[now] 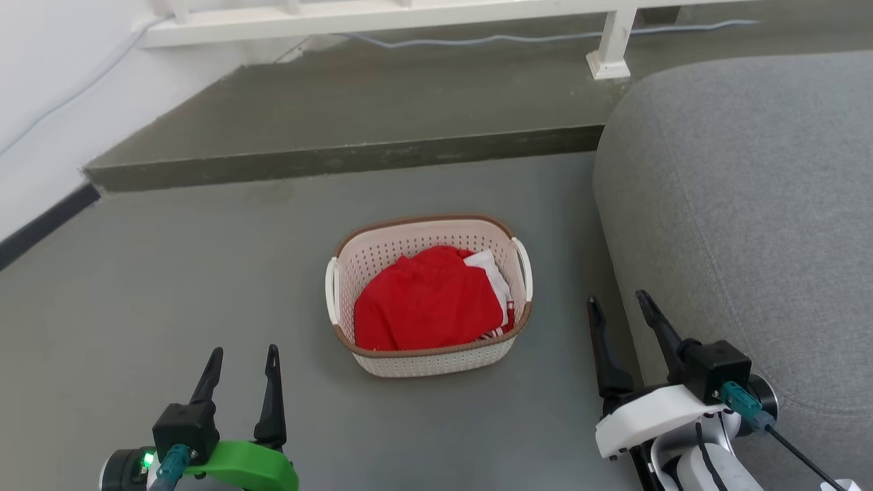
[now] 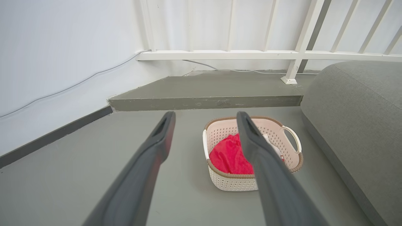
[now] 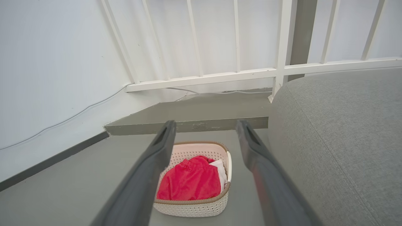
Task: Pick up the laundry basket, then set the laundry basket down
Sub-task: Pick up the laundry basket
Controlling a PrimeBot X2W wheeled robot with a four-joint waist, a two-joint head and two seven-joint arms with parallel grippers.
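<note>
nearest: left gripper (image 1: 244, 351) at lower left, fingers spread, holding nothing. right gripper (image 1: 617, 299) at lower right, close by the grey sofa (image 1: 736, 204), likewise spread and empty. both are well apart from the load.

next: the laundry basket (image 1: 436, 363) sits on the grey floor (image 1: 170, 273) ahead of and between the grippers, near the sofa. it holds a red garment (image 1: 426, 303) and some white cloth.

assessed as light: stiff perforated plastic, walls probably smooth, soft contents adding little weight. recommended hold: the white side handles (image 1: 526, 267), one per gripper, to keep it level.

beyond: raised step (image 1: 341, 116), white railing (image 1: 382, 20).
</note>
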